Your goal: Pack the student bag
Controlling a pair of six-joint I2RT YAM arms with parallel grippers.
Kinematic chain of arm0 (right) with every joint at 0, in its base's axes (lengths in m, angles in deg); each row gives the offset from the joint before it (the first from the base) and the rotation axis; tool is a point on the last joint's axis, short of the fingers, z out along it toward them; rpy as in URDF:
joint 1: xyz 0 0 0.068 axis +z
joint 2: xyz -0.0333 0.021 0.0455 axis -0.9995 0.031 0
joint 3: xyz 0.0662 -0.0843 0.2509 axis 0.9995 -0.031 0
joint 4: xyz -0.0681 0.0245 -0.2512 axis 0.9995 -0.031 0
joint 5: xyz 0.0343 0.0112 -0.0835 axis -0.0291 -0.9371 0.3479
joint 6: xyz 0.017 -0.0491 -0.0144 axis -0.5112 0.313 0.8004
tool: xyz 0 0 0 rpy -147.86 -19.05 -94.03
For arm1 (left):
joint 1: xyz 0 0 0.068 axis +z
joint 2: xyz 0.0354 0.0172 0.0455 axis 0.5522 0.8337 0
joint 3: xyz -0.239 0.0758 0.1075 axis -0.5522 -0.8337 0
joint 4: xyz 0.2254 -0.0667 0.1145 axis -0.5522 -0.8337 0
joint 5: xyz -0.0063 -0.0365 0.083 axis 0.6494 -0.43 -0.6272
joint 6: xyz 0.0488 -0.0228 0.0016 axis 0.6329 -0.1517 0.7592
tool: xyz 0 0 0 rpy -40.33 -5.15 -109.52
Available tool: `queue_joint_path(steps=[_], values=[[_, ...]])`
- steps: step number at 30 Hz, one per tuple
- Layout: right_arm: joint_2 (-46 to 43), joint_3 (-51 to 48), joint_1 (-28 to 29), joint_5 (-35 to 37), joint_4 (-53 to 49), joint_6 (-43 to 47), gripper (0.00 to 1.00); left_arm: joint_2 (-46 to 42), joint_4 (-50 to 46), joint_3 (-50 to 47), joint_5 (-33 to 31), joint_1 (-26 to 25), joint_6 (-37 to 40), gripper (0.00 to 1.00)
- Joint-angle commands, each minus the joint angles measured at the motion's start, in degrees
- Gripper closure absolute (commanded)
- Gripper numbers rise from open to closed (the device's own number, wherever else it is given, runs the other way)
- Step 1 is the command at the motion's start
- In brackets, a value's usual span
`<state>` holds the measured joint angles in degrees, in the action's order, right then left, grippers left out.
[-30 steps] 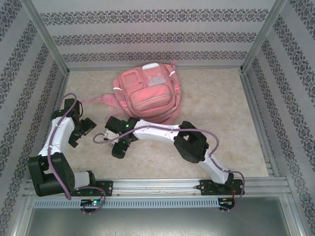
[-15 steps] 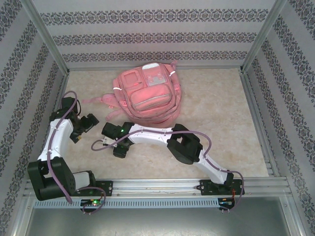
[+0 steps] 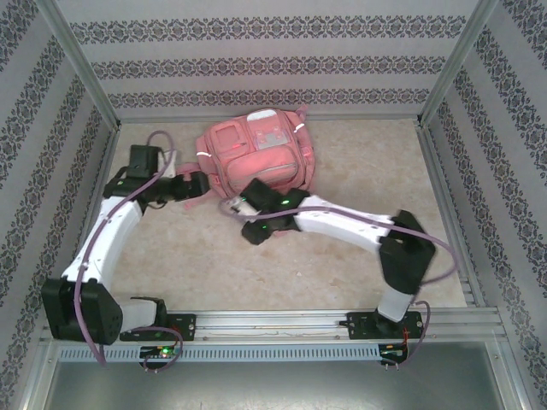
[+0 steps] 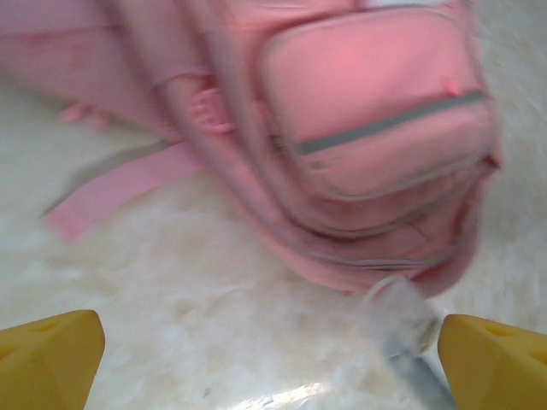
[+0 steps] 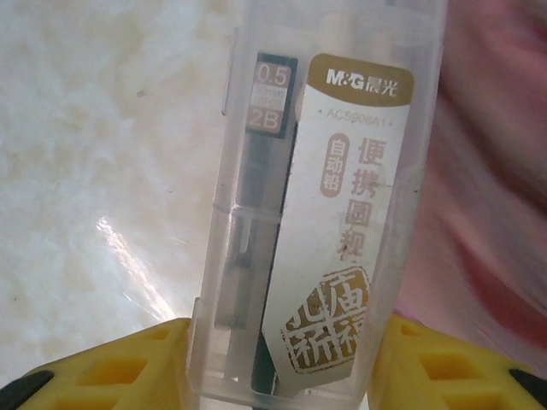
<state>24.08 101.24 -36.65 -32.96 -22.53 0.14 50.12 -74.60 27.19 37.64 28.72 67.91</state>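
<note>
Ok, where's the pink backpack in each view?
Top external: pink backpack at the table's far centre.
Left wrist: backpack across the top, front pocket upper right.
Right wrist: backpack as pink blur along the right edge.
Shared landmark: clear M&G case at the backpack's near edge.

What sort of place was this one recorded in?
Probably a purpose-built robot test cell, not a real room: patterned wall panels in aluminium framing box in a marble-look tabletop, and the left arm and right arm are bolted to a rail at its near edge.

White arms [image 3: 107, 235], black joints [image 3: 410, 256], purple cables [image 3: 84, 295]
</note>
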Motion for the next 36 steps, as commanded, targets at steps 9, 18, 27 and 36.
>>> queue_joint_path(steps=[9, 18, 27, 36], values=[[-22.7, -18.0, -29.9, -4.4, -2.8, -8.4, 0.54, 20.9, 6.8, 10.9, -13.0, -23.9, 39.8, 0.00], [-26.5, -21.2, -36.0, -9.7, -0.8, -12.7, 0.53, 36.9, 4.1, 25.6, -29.5, -24.9, 33.5, 0.06], [-26.8, -23.3, -35.8, -12.2, 2.4, -15.0, 0.52, 43.6, 0.7, 31.6, -35.3, -24.9, 33.7, 0.61], [-22.3, -21.0, -33.8, -24.1, 8.1, -27.8, 0.53, 43.6, -8.5, 41.6, -24.4, -26.4, 31.4, 1.00]])
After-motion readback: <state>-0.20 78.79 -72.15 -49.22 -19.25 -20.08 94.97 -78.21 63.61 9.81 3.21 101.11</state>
